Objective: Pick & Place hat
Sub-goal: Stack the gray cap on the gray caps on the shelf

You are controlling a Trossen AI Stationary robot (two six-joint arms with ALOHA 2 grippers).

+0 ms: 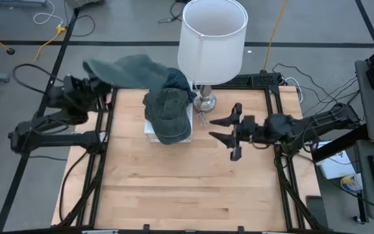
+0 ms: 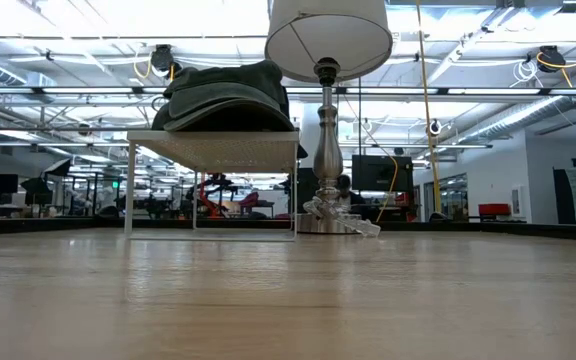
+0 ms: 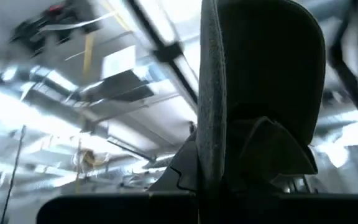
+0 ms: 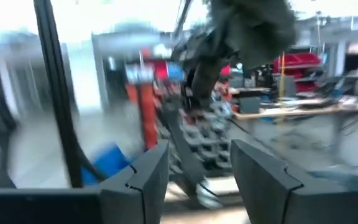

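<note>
Wooden table (image 1: 187,188) lies bare in front; left end effector (image 1: 106,88) lifts hat (image 1: 130,70) past its edge.

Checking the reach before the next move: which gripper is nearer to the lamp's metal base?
The right. The right gripper is open and hangs much higher than the lamp base, toward the right arm's side. The left gripper sits past the table's left edge, shut on a grey hat.
</note>
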